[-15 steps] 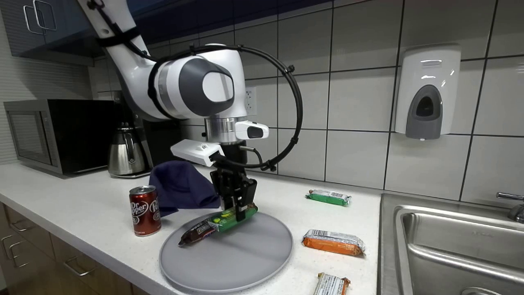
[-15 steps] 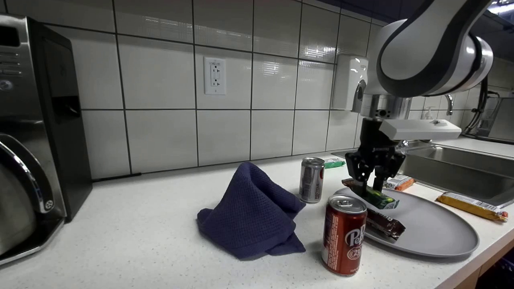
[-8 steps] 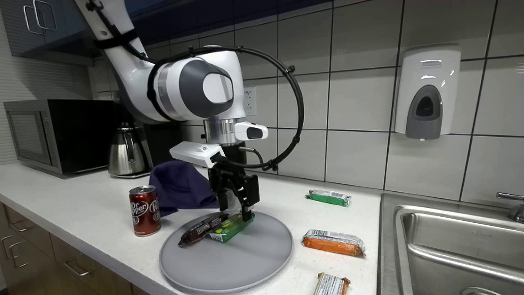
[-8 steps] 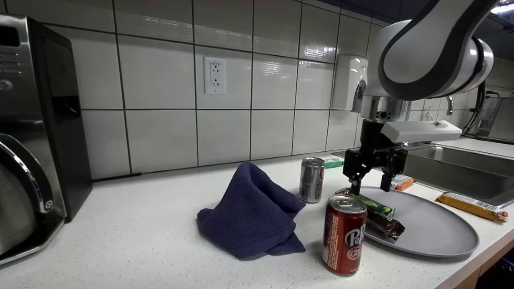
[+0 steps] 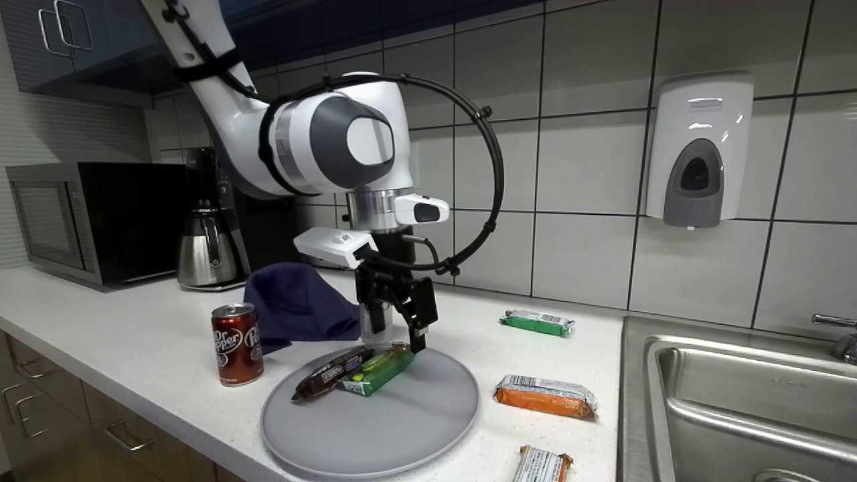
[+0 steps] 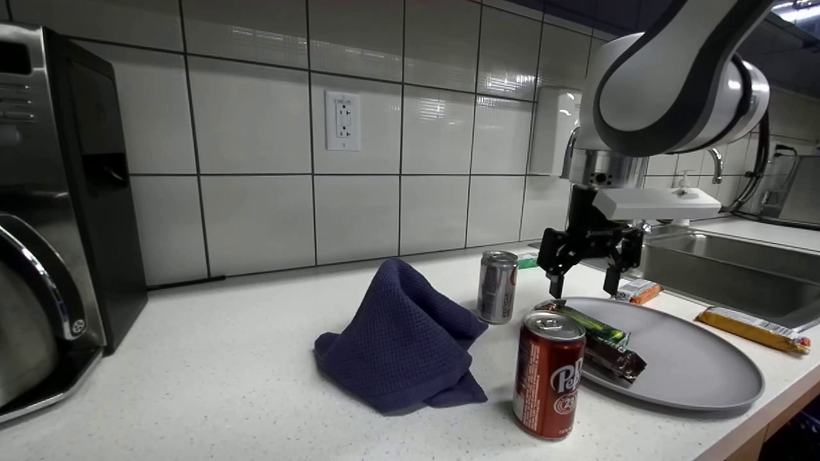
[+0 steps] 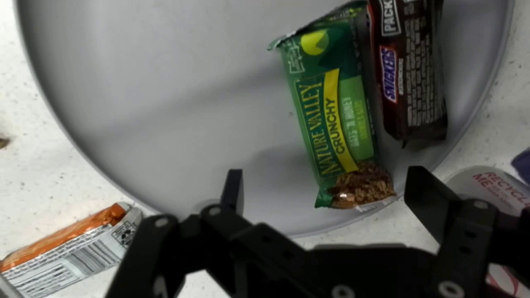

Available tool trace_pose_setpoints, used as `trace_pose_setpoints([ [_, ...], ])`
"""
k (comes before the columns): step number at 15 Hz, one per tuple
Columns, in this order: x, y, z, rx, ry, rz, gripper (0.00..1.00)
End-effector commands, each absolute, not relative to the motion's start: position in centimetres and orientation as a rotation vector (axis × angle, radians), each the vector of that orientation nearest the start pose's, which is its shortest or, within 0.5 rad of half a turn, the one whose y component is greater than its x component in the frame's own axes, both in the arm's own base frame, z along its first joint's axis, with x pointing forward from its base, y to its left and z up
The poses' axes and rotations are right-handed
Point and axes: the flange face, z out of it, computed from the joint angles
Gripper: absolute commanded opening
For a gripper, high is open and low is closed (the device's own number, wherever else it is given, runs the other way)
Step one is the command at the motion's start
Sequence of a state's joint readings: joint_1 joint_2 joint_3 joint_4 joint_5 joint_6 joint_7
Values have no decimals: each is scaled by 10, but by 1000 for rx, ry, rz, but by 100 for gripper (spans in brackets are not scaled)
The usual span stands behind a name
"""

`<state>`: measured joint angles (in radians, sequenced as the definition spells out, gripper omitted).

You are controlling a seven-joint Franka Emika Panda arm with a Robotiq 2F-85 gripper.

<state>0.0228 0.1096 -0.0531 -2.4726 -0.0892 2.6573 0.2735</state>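
My gripper [image 7: 325, 174] stands wide open with nothing between its fingers, a little above the back edge of the grey plate [image 5: 402, 435]. Below it lies a green Nature Valley bar [image 7: 331, 120], flat on the plate, its granola-patterned end between the two fingertips in the wrist view. Alongside that bar rests a dark brown Snickers pack [image 7: 410, 78], also on the plate. In both exterior views the fingers are apart from the green bar. A silver can [image 6: 498, 288] stands just behind the plate, partly hidden by the gripper in an exterior view.
A red Dr Pepper can [image 5: 238, 345] and a crumpled purple cloth [image 6: 403, 346] are beside the plate. Toward the sink [image 5: 659, 402] lie an orange bar [image 5: 546, 396], a yellow bar [image 6: 753, 330] and another green bar [image 5: 537, 323]. A tiled wall [image 5: 589, 254] bounds the counter behind.
A second ago the gripper was shut on the green bar, held tilted over the Snickers. It has let go; the bar dropped flat onto the plate, and the gripper rose slightly toward the wall.
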Motion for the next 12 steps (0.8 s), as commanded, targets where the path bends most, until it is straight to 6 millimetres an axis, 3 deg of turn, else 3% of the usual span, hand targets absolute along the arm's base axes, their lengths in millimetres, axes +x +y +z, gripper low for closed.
trace_pose_setpoints([
  [1,517,-25,260,-3160,523,-125,100],
  [12,616,-52,255,-3089,1057,-141,100],
])
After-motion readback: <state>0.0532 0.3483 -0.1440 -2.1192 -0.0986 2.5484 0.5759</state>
